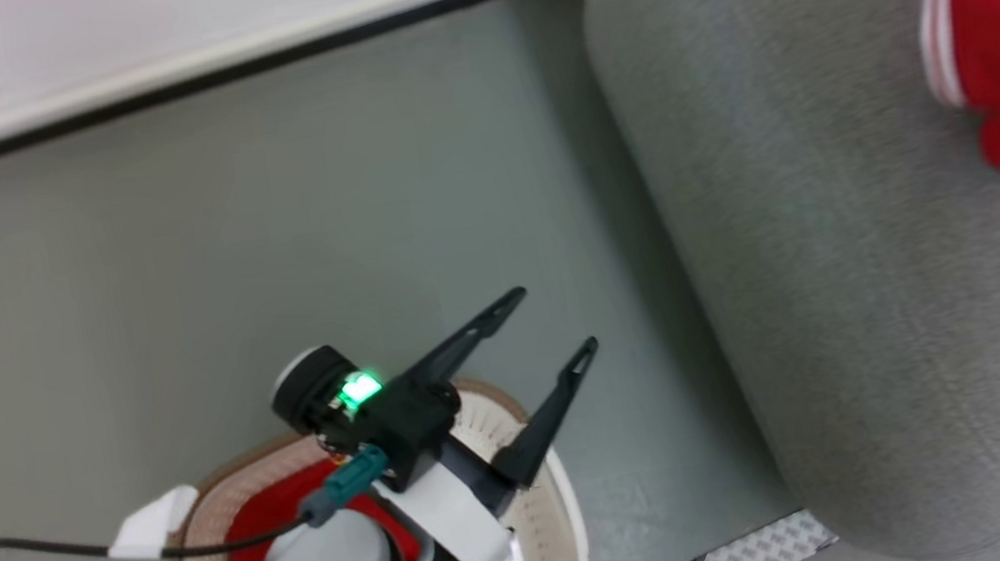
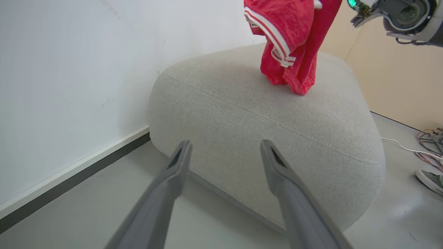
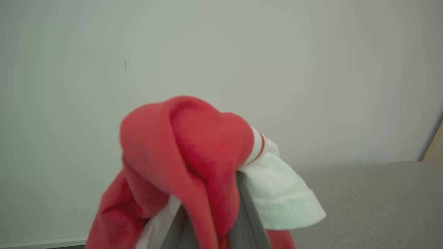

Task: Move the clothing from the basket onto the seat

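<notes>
Over the seat (image 2: 263, 131), the clothing (image 2: 290, 45) is dangled from the clenched right gripper (image 3: 214, 207); the left gripper (image 1: 553, 322) is held open.

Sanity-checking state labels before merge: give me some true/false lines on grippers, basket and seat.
1. The left gripper is open and holds nothing, above the basket. True.
2. The basket is empty. False: red clothing lies in it.
3. The right gripper is shut on a red garment. True.
4. That garment lies flat and released on the seat. False: it hangs from the right gripper, with its lower end about at the seat's top.
</notes>
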You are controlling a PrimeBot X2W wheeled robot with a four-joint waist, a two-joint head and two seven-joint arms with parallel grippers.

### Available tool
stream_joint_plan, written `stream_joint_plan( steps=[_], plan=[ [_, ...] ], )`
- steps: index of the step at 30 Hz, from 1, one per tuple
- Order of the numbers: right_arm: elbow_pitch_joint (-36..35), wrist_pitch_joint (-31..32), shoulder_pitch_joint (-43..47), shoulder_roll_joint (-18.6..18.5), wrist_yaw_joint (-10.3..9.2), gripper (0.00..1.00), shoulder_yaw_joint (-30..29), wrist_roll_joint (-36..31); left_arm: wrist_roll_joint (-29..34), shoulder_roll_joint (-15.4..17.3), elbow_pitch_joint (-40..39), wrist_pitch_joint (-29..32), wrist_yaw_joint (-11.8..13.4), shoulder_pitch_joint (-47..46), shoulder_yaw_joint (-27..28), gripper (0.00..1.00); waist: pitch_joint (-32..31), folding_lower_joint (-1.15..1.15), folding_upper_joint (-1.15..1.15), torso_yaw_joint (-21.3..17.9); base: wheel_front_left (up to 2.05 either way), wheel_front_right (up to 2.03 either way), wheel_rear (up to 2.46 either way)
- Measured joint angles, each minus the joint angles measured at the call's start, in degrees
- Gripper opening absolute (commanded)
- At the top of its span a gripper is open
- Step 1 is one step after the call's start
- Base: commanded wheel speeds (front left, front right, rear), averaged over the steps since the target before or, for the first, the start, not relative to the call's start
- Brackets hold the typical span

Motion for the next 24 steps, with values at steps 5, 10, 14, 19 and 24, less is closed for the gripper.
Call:
stream_joint_plan(
  steps=[5, 10, 14, 19, 24],
  plan=[
    [7.6, 0.0, -3.4, -2.9, 0.00, 0.00, -1.6, 1.7, -0.1, 0.4, -0.3, 0.0, 0.2, -0.6, 0.6, 1.00, 3.0, 0.00, 0.00, 2.4, 0.00, 0.00, 0.00],
    [13.4, 0.0, -7.0, -5.7, 0.00, 0.00, -2.1, 2.5, -0.1, 0.4, -0.7, -0.3, 0.4, -1.5, 0.8, 1.00, 5.4, 0.00, 0.00, 4.3, 0.00, 0.00, 0.00],
    [20.9, 0.1, -9.0, -7.3, 0.00, 0.00, 1.3, 2.4, -0.1, 0.4, -0.5, -0.5, 0.5, -1.6, 0.7, 1.00, 6.7, 0.00, 0.00, 5.3, 0.00, 0.00, 0.00],
    [28.6, 6.5, -12.8, -9.5, 0.00, 0.00, 7.4, 4.2, -0.3, -0.1, -0.2, -0.8, 0.5, -1.7, 0.8, 1.00, 6.8, 0.00, 0.00, 5.8, 0.00, 0.00, 0.00],
    [33.2, 14.8, -13.6, -10.4, 0.00, 0.00, 12.5, 8.7, -0.5, -0.8, 0.5, -1.0, 0.6, -1.6, 0.8, 1.00, 5.6, 0.00, 0.00, 5.7, 0.00, 0.00, 0.00]
  ],
)
